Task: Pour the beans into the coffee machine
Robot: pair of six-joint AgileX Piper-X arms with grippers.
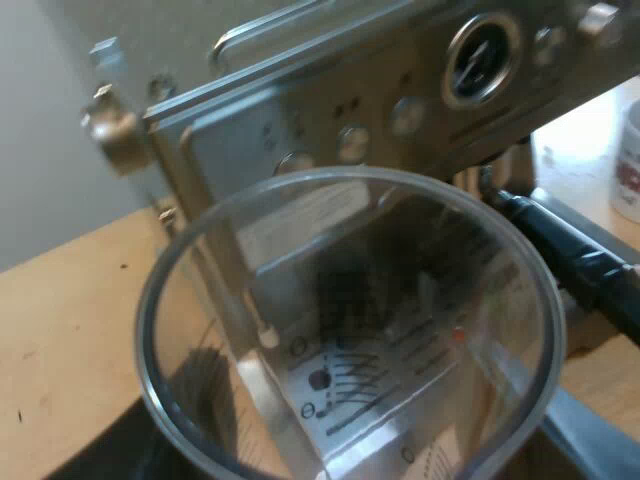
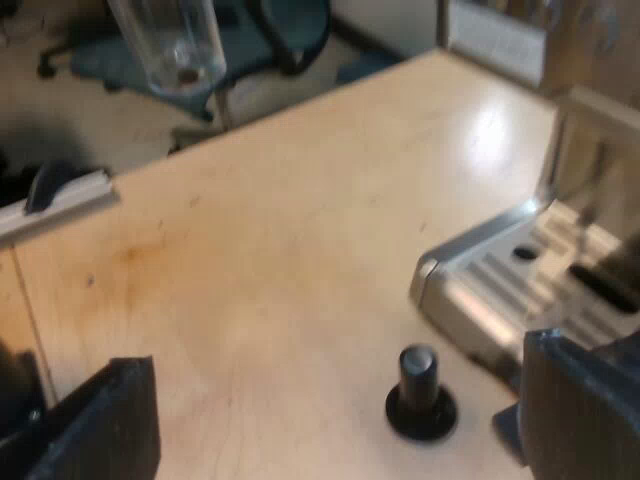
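The clear measuring glass (image 1: pixel 345 330) sits right before my left wrist camera, mouth toward it, and my left gripper (image 1: pixel 340 462) is shut on it. Beyond the glass I see the espresso machine's steel front (image 1: pixel 400 110) with its round buttons and dial. The holder's dark handle (image 1: pixel 580 260) sticks out from the machine's front. In the right wrist view the same measuring glass (image 2: pixel 170 40) hangs in the air above the table. My right gripper (image 2: pixel 340 415) is open low over the wooden table (image 2: pixel 280 220), with a black-knobbed tamper (image 2: pixel 420 393) standing between its fingers.
The machine's drip tray (image 2: pixel 490 275) lies close to the tamper. A white mug (image 1: pixel 628 160) stands beyond the holder's handle. Past the table's edge are an office chair (image 2: pixel 270 35) and the floor.
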